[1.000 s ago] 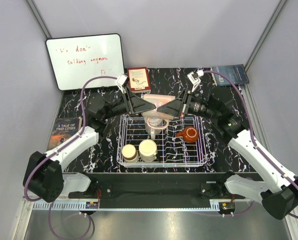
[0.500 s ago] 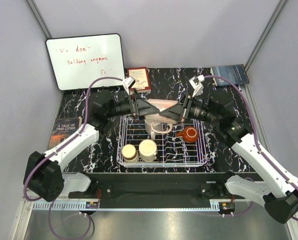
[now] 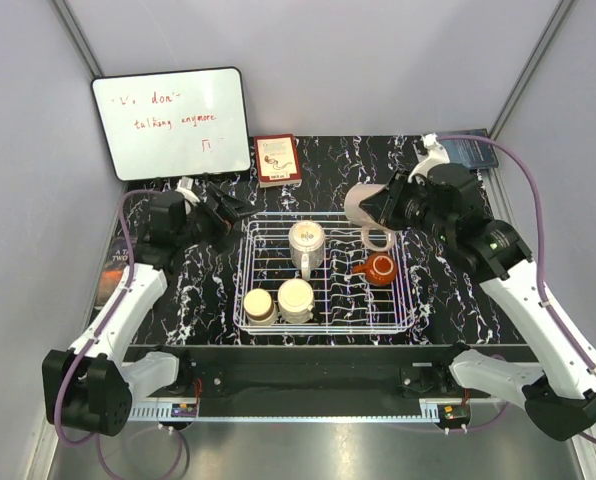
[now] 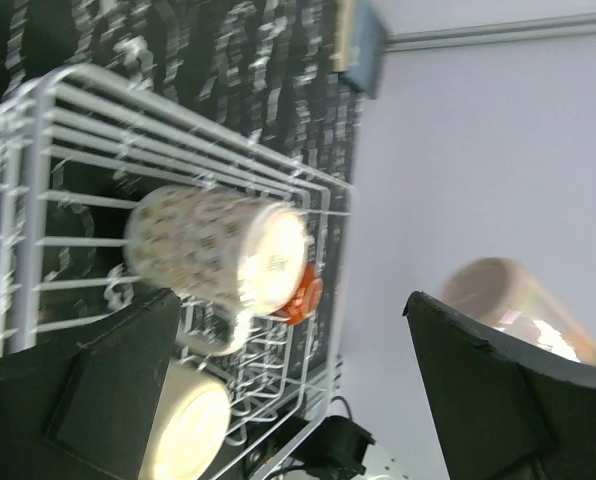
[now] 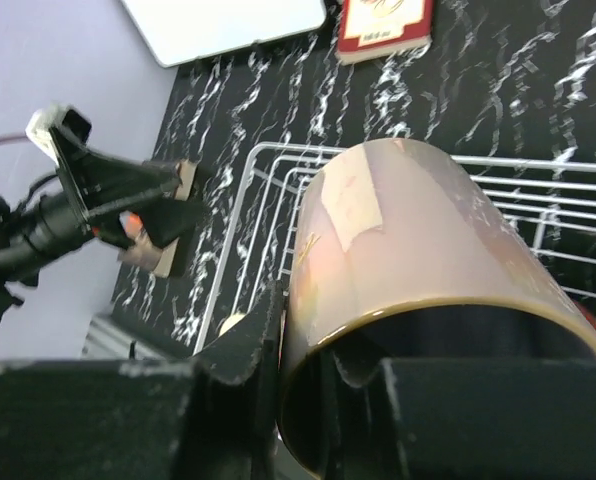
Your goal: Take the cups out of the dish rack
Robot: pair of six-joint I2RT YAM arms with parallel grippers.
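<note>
Room: pale grey walls on three sides of a black worktop with a marble pattern of white veins.
Dish rack: white wire grid basket, rectangular with raised sides. It sits mid-worktop, its long sides along the near and far edges.
Held mug: pinkish-beige glossy ceramic mug, cylindrical, in the air over the rack's far right corner.
Its axis: roughly level, base toward the left edge, mouth toward the right edge, handle hanging down.
Right fingers: clamped on the mug's wall at the rim.
Left fingers: spread apart with nothing between them, just outside the rack's far left corner.
Inside the rack:
- A cream patterned mug stands on end near the middle.
- A squat reddish-brown cup sits toward the right side, its handle pointing left.
- A tan-brown cup and a plain cream cup stand side by side at the near left corner, round ends up.

Far edge: a whiteboard with red writing leans at the far left corner, with a red book beside it. A dark blue book lies at the far right corner.
</note>
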